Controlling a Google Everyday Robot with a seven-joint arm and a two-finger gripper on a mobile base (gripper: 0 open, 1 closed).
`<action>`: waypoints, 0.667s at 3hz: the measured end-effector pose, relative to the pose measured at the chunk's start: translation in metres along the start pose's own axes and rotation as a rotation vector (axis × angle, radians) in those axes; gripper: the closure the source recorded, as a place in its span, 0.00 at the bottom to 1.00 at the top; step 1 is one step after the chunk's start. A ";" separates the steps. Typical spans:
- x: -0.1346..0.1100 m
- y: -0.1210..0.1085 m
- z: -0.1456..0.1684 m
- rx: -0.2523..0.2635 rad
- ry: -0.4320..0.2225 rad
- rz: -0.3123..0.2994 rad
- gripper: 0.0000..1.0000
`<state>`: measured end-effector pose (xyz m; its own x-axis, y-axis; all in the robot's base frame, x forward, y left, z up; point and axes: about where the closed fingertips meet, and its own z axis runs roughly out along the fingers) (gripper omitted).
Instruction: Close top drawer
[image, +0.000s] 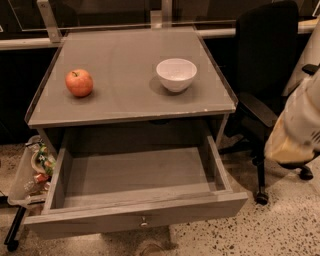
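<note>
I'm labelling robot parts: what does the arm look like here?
Only a bulky, rounded arm segment shows at the right edge, beside the office chair: white shell above, yellowish-tan below, with no cables or markings visible. The gripper is out of view.

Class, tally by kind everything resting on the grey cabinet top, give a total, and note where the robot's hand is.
Apple: 1
Bowl: 1
Total: 2
Hand: at the right edge, clear of the open top drawer.

One camera looks down from high in front, fairly near, facing the bench and the pulled-out top drawer; the gripper looms close at right.
</note>
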<state>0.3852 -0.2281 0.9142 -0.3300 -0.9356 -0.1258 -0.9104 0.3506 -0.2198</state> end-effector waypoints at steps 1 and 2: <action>0.023 0.045 0.060 -0.117 0.050 0.051 1.00; 0.031 0.059 0.074 -0.153 0.074 0.051 1.00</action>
<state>0.3397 -0.2333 0.8261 -0.3891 -0.9192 -0.0600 -0.9175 0.3926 -0.0641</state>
